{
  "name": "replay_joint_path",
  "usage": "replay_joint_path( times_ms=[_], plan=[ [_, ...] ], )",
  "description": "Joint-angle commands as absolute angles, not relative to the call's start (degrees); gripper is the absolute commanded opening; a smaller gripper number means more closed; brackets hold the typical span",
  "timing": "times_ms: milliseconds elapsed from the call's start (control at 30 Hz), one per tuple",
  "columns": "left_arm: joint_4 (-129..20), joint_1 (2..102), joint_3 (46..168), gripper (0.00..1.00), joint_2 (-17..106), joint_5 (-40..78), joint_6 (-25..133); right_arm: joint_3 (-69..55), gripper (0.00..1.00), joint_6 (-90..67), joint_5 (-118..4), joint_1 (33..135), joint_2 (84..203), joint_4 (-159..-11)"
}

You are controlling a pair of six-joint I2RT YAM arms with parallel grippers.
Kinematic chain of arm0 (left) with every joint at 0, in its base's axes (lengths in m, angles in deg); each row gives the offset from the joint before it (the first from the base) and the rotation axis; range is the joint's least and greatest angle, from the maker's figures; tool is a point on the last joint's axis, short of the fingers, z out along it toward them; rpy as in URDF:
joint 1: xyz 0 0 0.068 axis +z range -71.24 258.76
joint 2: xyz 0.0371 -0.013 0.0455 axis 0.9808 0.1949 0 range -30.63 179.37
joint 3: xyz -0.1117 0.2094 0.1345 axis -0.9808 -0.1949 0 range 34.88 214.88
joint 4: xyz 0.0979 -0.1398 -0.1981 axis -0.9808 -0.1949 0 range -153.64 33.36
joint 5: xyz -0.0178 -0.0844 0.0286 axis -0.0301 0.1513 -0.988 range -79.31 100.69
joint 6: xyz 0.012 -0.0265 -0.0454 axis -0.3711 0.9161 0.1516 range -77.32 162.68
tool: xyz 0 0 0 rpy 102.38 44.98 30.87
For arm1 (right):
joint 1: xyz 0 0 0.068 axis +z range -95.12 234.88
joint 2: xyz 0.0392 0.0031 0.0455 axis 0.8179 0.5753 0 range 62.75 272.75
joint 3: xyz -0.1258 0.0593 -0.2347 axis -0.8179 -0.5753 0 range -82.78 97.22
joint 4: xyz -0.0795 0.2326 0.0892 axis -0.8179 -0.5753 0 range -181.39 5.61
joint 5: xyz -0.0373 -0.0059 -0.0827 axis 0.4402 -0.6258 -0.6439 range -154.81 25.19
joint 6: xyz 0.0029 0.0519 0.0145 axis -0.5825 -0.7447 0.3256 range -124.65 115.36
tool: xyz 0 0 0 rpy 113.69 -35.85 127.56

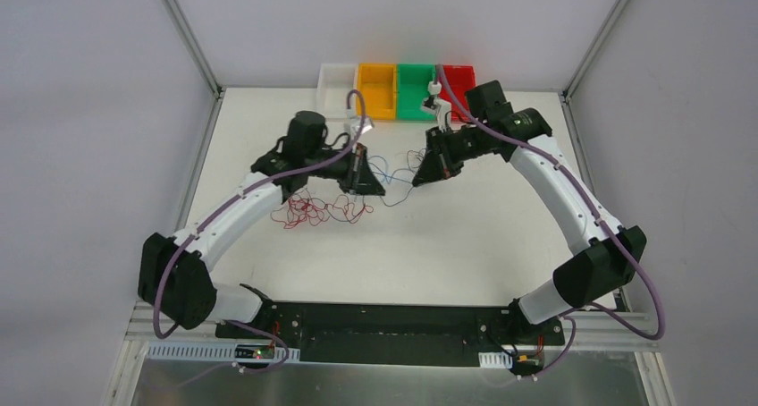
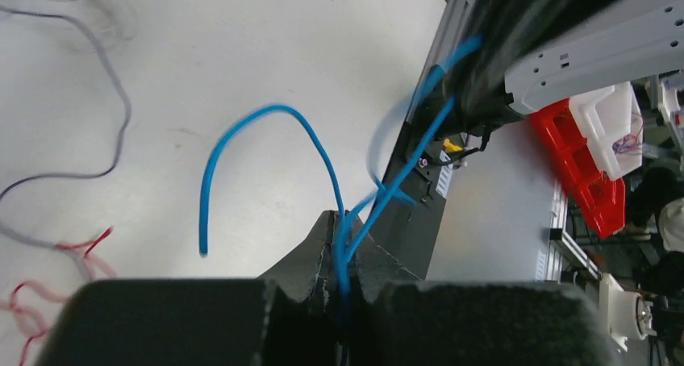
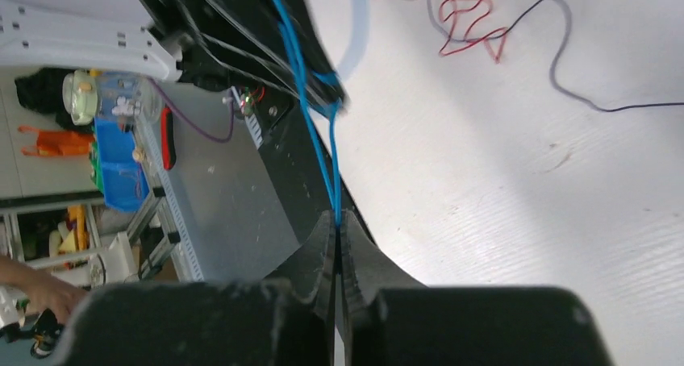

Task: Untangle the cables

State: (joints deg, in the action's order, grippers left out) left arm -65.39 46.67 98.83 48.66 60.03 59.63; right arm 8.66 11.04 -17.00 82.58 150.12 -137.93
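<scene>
A thin blue cable (image 1: 393, 175) hangs between both grippers above the table's middle. My left gripper (image 1: 368, 188) is shut on the blue cable; in the left wrist view (image 2: 345, 237) the blue cable (image 2: 242, 132) loops out from the fingertips. My right gripper (image 1: 420, 177) is shut on the same blue cable; in the right wrist view (image 3: 336, 218) the strands (image 3: 310, 100) run up from the tips. A tangle of red cables (image 1: 313, 211) lies on the table under the left arm, also in the right wrist view (image 3: 460, 19). A dark cable (image 3: 565, 51) lies beside it.
Four bins stand at the table's far edge: white (image 1: 338, 77), orange (image 1: 376, 88), green (image 1: 415, 88), red (image 1: 458, 80). A grey-black thin wire (image 2: 97, 92) curls on the table at the left of the left wrist view. The black base bar (image 1: 384, 330) runs along the near edge.
</scene>
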Motion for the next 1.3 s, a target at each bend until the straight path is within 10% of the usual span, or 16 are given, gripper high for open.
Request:
replay_joint_path(
  times_ms=[0, 133, 267, 400, 467, 600, 700, 933, 1267],
  plan=[
    [-67.73, 60.48, 94.04, 0.00, 38.90, 66.90, 55.58, 9.63, 0.00, 12.89, -18.11, 76.35, 147.33, -141.54],
    [-78.83, 67.27, 95.51, 0.00, 36.72, 69.69, 44.27, 11.40, 0.00, 12.67, -19.70, 72.68, 147.80, -142.25],
    [-83.40, 71.05, 95.97, 0.48, 36.38, 68.48, 43.21, 13.98, 0.00, 8.28, -22.11, 69.90, 148.44, -138.89],
    [-85.20, 78.96, 94.87, 0.73, 36.08, 68.19, 43.33, 17.20, 0.00, 4.94, -25.47, 66.52, 149.45, -135.76],
    [-86.28, 81.91, 94.89, 0.73, 36.29, 68.79, 41.89, 19.15, 0.00, 4.03, -28.04, 65.56, 150.61, -134.17],
    [-86.52, 83.04, 96.77, 0.37, 36.32, 73.95, 40.69, 24.97, 0.07, 1.35, -26.65, 65.59, 155.13, -133.43],
    [-86.52, 83.02, 98.08, 0.66, 37.45, 69.55, 39.71, 26.43, 0.29, 3.35, -26.93, 68.36, 158.22, -134.99],
    [-96.40, 72.81, 94.63, 0.64, 40.56, 65.43, 26.98, 15.77, 0.31, 10.50, -27.92, 72.27, 159.75, -138.43],
    [-90.85, 46.46, 82.11, 0.87, 40.72, 45.33, 0.40, 5.97, 0.36, 11.53, -29.78, 67.71, 156.82, -138.50]
  ],
)
